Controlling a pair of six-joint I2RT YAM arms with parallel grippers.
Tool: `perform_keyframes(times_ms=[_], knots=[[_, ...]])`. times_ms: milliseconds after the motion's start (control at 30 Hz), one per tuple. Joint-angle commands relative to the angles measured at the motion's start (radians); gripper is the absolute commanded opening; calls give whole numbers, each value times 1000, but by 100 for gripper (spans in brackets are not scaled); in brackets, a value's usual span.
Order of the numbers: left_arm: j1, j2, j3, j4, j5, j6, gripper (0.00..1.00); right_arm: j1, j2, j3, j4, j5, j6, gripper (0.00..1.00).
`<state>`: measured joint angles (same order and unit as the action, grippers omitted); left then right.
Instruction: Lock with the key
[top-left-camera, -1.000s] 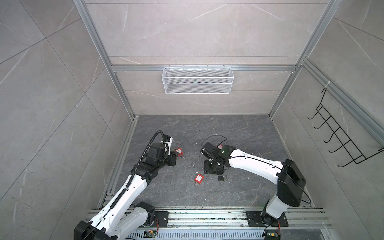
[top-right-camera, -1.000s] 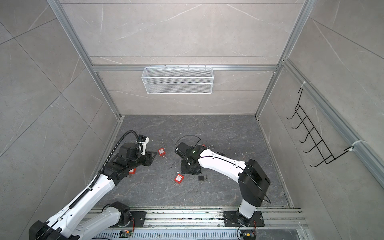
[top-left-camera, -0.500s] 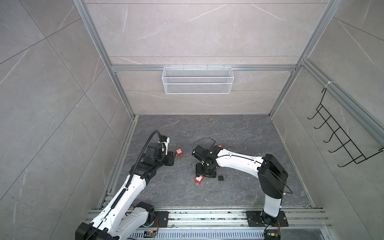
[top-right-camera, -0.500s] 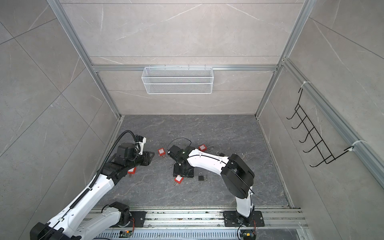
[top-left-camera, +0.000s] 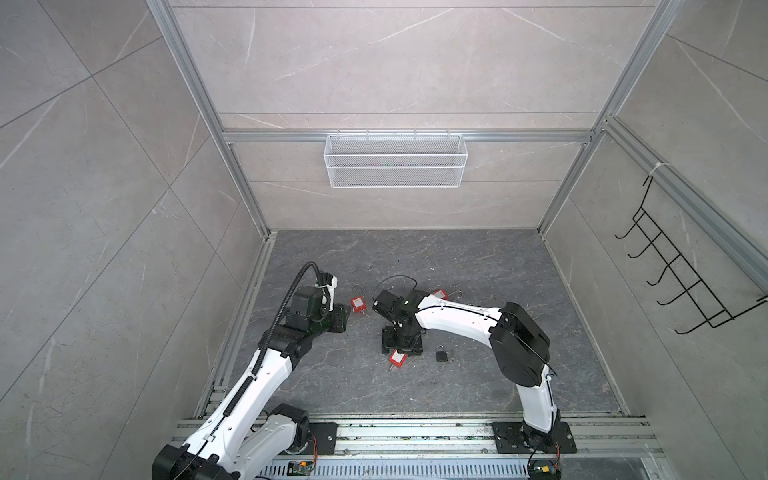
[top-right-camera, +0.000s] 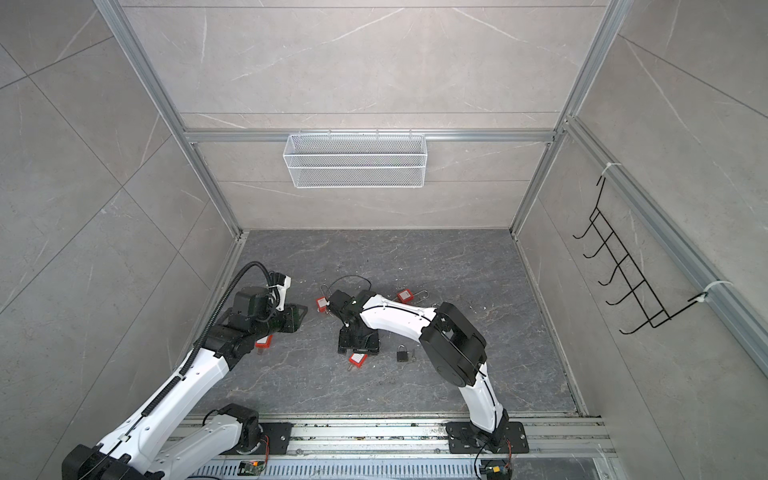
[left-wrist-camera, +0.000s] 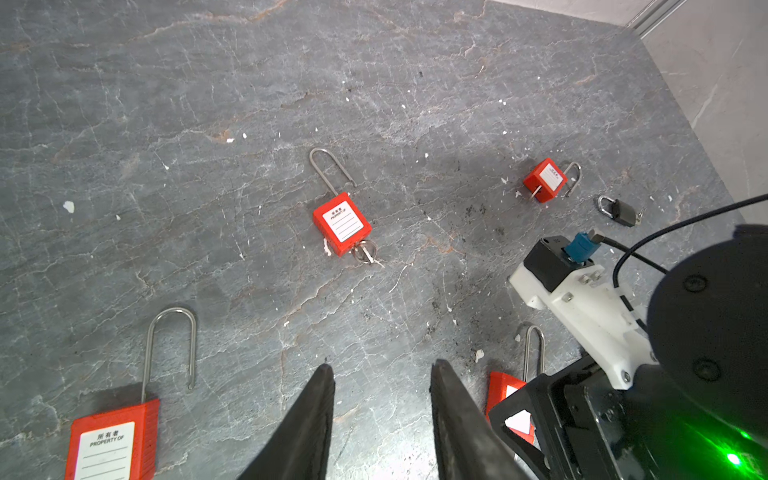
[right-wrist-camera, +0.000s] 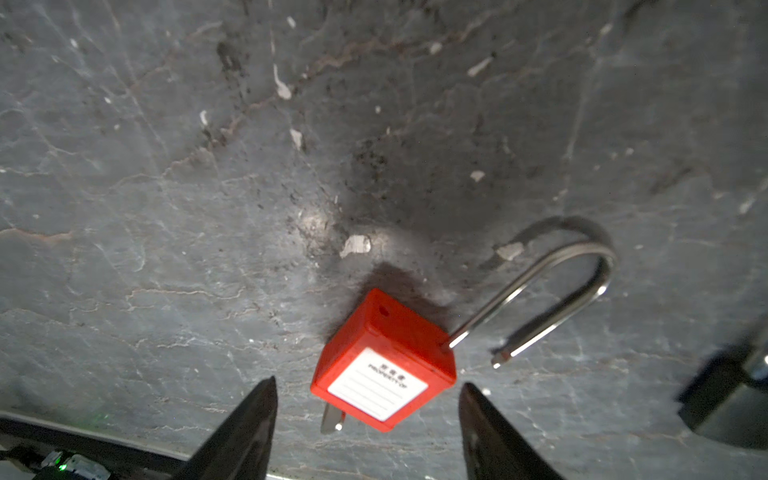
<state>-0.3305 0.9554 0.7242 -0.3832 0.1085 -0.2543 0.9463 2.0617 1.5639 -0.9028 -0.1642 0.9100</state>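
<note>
The right gripper (right-wrist-camera: 369, 382) is held spread over the slate floor (right-wrist-camera: 166, 208), its 2 fingers flanking, untouched, a red padlock (right-wrist-camera: 382, 361) with key (right-wrist-camera: 331, 420) inserted and shackle (right-wrist-camera: 582, 274) unlatched. The left gripper (left-wrist-camera: 381, 365) is spread, empty.

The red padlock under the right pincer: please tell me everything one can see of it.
The red padlock has a blocky, plastic-looking body with a white label printed PROPERTY OF above blank lines. Its steel-looking shackle is open: one leg sits in the body, the free end hangs outside. A silvery key sticks out of the bottom. It lies on the dark stone-like floor, between the fingers of the open right pincer, which do not seem to touch it.
</note>
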Motion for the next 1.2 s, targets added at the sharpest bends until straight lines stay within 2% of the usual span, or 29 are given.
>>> perform_keyframes(times_ms=[0,533,667,867,1167], knots=[[7,-1,0,-5,12,-7,41,11,32,39,-57,-7,-23,71],[11,-4,-6,-13,-2,-21,41,20,132,167,-163,9,-79,67],[11,-7,-7,-14,-1,-25,41,26,182,260,-230,26,-131,67],[13,-13,-10,-17,-4,-25,41,32,274,442,-382,117,-185,67],[16,-34,-16,-22,-26,-27,41,48,273,439,-396,123,-183,67]])
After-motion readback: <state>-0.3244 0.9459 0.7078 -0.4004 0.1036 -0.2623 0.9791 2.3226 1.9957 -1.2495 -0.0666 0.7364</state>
